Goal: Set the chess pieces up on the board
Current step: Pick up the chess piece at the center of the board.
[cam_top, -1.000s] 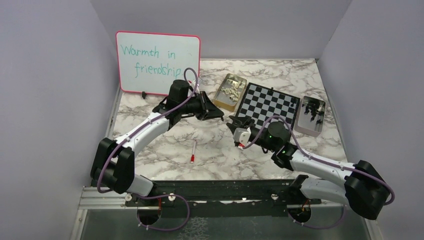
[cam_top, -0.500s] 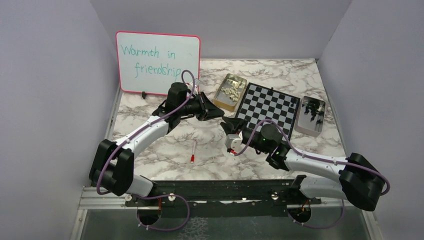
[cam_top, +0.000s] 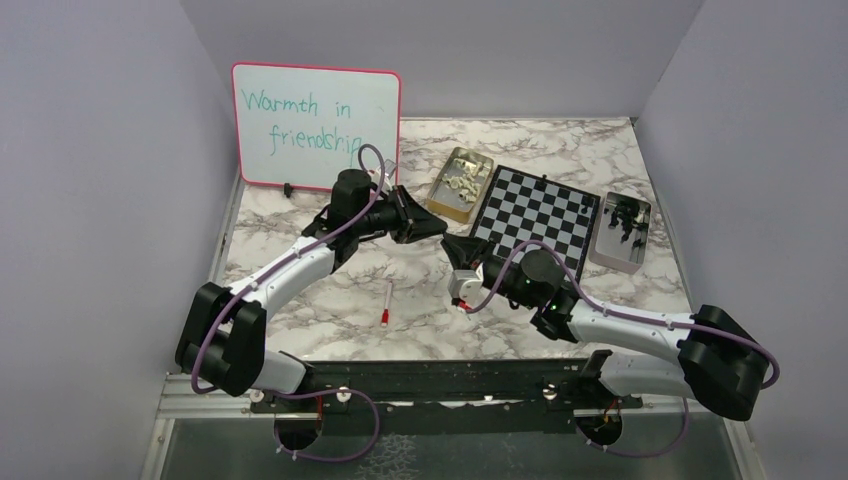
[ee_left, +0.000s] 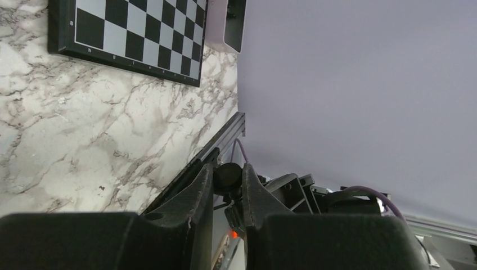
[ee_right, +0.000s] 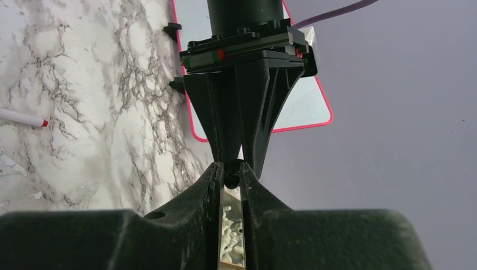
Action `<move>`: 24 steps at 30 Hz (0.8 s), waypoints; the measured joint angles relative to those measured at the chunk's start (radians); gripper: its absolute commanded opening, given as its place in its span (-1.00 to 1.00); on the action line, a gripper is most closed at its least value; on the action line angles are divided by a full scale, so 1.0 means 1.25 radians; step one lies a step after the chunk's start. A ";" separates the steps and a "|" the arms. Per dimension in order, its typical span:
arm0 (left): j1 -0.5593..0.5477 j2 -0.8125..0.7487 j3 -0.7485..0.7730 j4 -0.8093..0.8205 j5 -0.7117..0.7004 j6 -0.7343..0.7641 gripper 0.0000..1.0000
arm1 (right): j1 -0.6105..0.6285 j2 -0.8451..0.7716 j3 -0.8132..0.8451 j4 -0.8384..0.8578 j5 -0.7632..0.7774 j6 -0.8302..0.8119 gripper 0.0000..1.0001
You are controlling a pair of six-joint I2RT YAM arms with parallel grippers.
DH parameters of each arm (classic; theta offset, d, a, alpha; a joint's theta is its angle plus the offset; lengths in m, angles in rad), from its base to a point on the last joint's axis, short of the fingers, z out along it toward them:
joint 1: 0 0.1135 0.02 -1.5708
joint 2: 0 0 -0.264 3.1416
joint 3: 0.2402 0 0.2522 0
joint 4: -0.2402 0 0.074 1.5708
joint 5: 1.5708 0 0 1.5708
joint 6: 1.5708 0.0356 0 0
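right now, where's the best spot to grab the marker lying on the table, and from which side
Grip the marker mid-barrel, coming straight down from above, jaws across its thin width. It lies flat on the marble table, white barrel running near to far, red cap at the near end.

The bench (cam_top: 420, 300) is white marble veined grey and black. The board (cam_top: 537, 210) has black and silvery-grey checks inside a black rim. Cream chess pieces (cam_top: 458, 183) sit in a brassy tin (cam_top: 447, 208), black chess pieces (cam_top: 625, 220) in a grey tin (cam_top: 610, 255). One lifted chessman (ee_right: 232, 171) is black. The whiteboard (cam_top: 316, 125) is pink-framed with green writing. The left arm (cam_top: 290, 268) and right arm (cam_top: 620, 325) are white and black
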 measured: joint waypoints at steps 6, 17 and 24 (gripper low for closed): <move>0.000 -0.001 -0.009 0.019 0.001 -0.024 -0.80 | 0.001 0.000 0.000 0.000 0.014 0.000 -0.88; 0.001 -0.016 -0.016 0.020 0.000 -0.031 0.42 | 0.002 -0.002 0.000 0.009 0.042 0.061 -0.99; 0.010 -0.024 0.101 -0.132 -0.046 0.107 0.98 | 0.002 -0.042 0.032 -0.079 0.162 0.287 -0.99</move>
